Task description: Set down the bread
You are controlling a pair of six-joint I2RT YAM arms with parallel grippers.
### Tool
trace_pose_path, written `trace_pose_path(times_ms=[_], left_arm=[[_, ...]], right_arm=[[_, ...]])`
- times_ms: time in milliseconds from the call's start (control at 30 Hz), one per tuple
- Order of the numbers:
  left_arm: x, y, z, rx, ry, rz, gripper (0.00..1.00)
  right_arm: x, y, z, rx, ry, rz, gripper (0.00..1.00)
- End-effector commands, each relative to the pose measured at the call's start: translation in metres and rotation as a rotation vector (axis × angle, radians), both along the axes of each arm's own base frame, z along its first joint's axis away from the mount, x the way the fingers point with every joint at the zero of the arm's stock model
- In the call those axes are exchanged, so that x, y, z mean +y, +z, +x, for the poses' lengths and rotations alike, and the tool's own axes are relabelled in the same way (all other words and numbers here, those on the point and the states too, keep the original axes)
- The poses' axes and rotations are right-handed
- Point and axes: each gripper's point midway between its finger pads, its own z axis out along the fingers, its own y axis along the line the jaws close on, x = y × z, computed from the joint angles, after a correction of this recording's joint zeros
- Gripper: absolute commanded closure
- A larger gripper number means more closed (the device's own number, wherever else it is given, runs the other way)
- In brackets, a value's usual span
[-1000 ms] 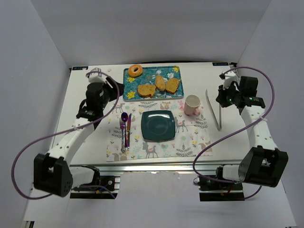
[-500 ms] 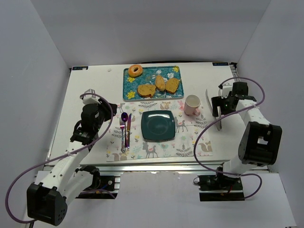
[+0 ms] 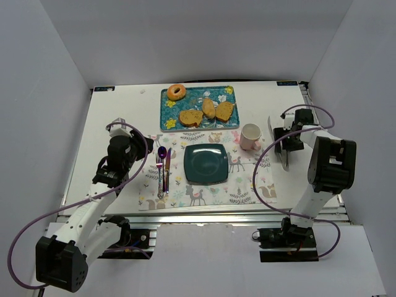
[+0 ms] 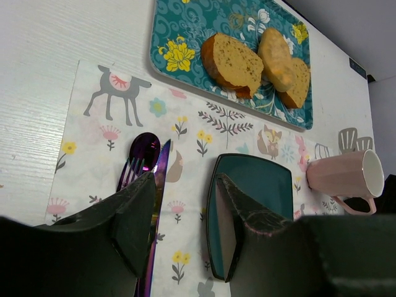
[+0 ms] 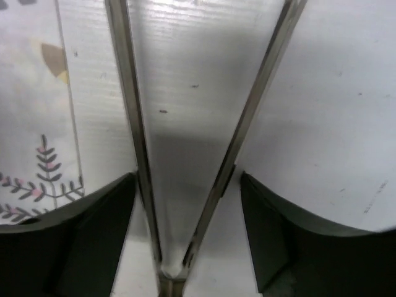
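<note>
Three bread slices (image 3: 208, 111) (image 4: 232, 62) and a bagel (image 3: 176, 92) lie on the patterned teal tray (image 3: 229, 93) (image 4: 179, 25) at the back. In front of it, the dark teal square plate (image 3: 205, 163) (image 4: 260, 185) sits bare on the placemat. Metal tongs (image 3: 285, 162) (image 5: 260, 93) lie on the table at the right. My right gripper (image 3: 283, 141) (image 5: 187, 185) is low over them and open, one finger on each side of their hinge end, with a gap at the right arm. My left gripper (image 3: 143, 147) (image 4: 184, 185) hangs open and holds nothing, above the placemat's back left corner, left of the cutlery.
A pink cup (image 3: 250, 136) (image 4: 343, 176) stands between the plate and the tongs. Purple cutlery (image 3: 163, 167) (image 4: 141, 154) lies left of the plate on the animal-print placemat (image 3: 247, 179). White walls close in the table on three sides.
My left arm has pulled back from beside the tray to hang left of the cutlery. The right arm has folded in and lowered its gripper onto the tongs.
</note>
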Motion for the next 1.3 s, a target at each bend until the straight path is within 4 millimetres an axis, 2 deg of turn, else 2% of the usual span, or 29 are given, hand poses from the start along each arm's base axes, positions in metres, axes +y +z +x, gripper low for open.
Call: trace_pose_path(times_ms=[0, 67, 100, 167, 200, 267, 300, 333, 367, 400, 433, 467, 500, 533, 600, 633, 733, 767, 800, 833, 900, 933, 967, 1033, 1067, 1100, 1267], left_arm=[[0.004, 0.012, 0.001, -0.027, 0.025, -0.011, 0.46], [0.005, 0.01, 0.001, -0.025, 0.031, -0.018, 0.46], [0.005, 0.011, 0.0, -0.028, 0.036, -0.022, 0.46], [0.006, 0.011, 0.0, -0.028, 0.041, -0.023, 0.46], [0.006, 0.011, 0.0, -0.028, 0.041, -0.023, 0.46], [0.007, 0.014, 0.0, -0.03, 0.046, -0.019, 0.46], [0.008, 0.015, 0.0, -0.031, 0.046, -0.016, 0.46], [0.009, 0.014, -0.001, -0.027, 0.049, -0.012, 0.46], [0.009, 0.017, -0.001, -0.032, 0.049, -0.01, 0.46], [0.009, 0.017, -0.002, -0.029, 0.049, -0.007, 0.45], [0.009, 0.017, -0.002, -0.031, 0.048, -0.006, 0.46], [0.008, 0.018, -0.001, -0.033, 0.044, -0.009, 0.46], [0.006, 0.017, 0.0, -0.03, 0.038, -0.015, 0.45], [0.006, 0.018, 0.0, -0.035, 0.038, -0.017, 0.45], [0.003, 0.017, 0.003, -0.033, 0.027, -0.025, 0.45], [0.003, 0.018, 0.004, -0.037, 0.027, -0.027, 0.45], [0.001, 0.022, 0.007, -0.042, 0.021, -0.03, 0.45], [0.001, 0.022, 0.008, -0.043, 0.022, -0.03, 0.45], [0.001, 0.023, 0.008, -0.044, 0.02, -0.029, 0.45], [0.001, 0.024, 0.008, -0.046, 0.022, -0.029, 0.45], [0.001, 0.024, 0.007, -0.046, 0.023, -0.029, 0.45], [0.001, 0.024, 0.007, -0.046, 0.022, -0.031, 0.45], [0.001, 0.024, 0.006, -0.045, 0.023, -0.033, 0.45], [0.001, 0.025, 0.006, -0.048, 0.026, -0.038, 0.45], [0.002, 0.025, 0.005, -0.051, 0.028, -0.04, 0.45], [0.002, 0.028, 0.005, -0.059, 0.032, -0.044, 0.45], [0.003, 0.031, 0.003, -0.059, 0.041, -0.051, 0.45]], right_arm=[[-0.004, -0.008, 0.016, -0.033, -0.023, -0.012, 0.33], [-0.003, -0.012, 0.015, -0.024, -0.021, -0.006, 0.44], [-0.002, -0.015, 0.013, -0.014, -0.019, -0.001, 0.54], [0.003, -0.017, 0.01, -0.002, -0.008, 0.021, 0.68], [0.004, -0.019, 0.007, 0.015, -0.004, 0.031, 0.8], [0.005, -0.015, 0.006, 0.017, 0.001, 0.052, 0.92], [0.004, -0.007, 0.008, 0.002, 0.003, 0.055, 0.98], [0.004, 0.003, 0.014, -0.031, 0.023, 0.053, 1.0], [0.004, 0.015, 0.02, -0.067, 0.044, 0.052, 1.0], [0.004, 0.044, 0.032, -0.148, 0.088, 0.038, 1.0], [0.006, 0.062, 0.038, -0.194, 0.113, 0.039, 0.97], [0.017, 0.088, 0.042, -0.254, 0.166, 0.068, 0.9], [0.034, 0.135, 0.058, -0.366, 0.268, 0.091, 0.77], [0.036, 0.148, 0.062, -0.388, 0.29, 0.097, 0.77], [0.062, 0.179, 0.067, -0.436, 0.386, 0.121, 0.62], [0.068, 0.189, 0.069, -0.453, 0.403, 0.126, 0.62], [0.091, 0.206, 0.07, -0.474, 0.494, 0.158, 0.56], [0.104, 0.217, 0.073, -0.501, 0.532, 0.154, 0.56], [0.106, 0.221, 0.075, -0.51, 0.546, 0.146, 0.56], [0.131, 0.223, 0.073, -0.518, 0.613, 0.146, 0.56], [0.145, 0.231, 0.079, -0.543, 0.647, 0.134, 0.56], [0.158, 0.226, 0.082, -0.529, 0.663, 0.159, 0.56], [0.165, 0.238, 0.086, -0.535, 0.632, 0.196, 0.58], [0.181, 0.239, 0.09, -0.506, 0.608, 0.261, 0.6], [0.187, 0.228, 0.096, -0.461, 0.579, 0.301, 0.62], [0.195, 0.233, 0.097, -0.434, 0.518, 0.385, 0.63], [0.215, 0.212, 0.107, -0.359, 0.308, 0.506, 0.63]])
